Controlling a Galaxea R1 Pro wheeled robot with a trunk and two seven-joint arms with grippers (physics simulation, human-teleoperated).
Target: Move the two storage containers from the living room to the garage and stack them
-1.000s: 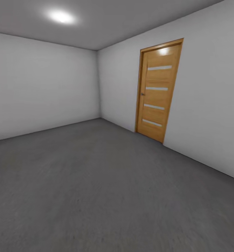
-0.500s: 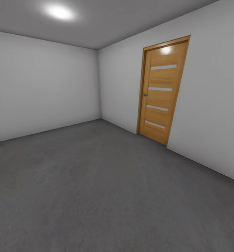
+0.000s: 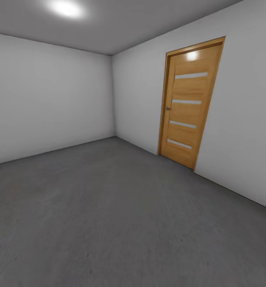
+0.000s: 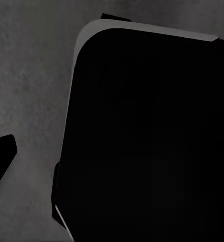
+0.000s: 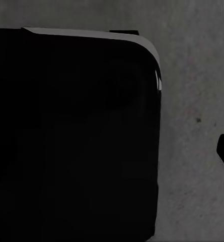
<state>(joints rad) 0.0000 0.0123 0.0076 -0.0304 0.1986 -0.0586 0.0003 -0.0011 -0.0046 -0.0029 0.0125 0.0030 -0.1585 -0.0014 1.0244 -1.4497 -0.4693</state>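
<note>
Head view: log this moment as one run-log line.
room: bare grey-walled room | floor: dark grey, rough | door: wooden slatted, shut, on the wall to the right | ceiling light: on | wrist views: black robot body over grey floor

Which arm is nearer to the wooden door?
Right, likely. The door stands ahead on the right-hand wall; both arms hang low beside the robot's dark base, over the floor.

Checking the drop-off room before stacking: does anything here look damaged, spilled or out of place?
Nothing stands out. The grey floor looks unmarked, the walls plain, and the wooden door is shut and sits straight in its frame.
</note>
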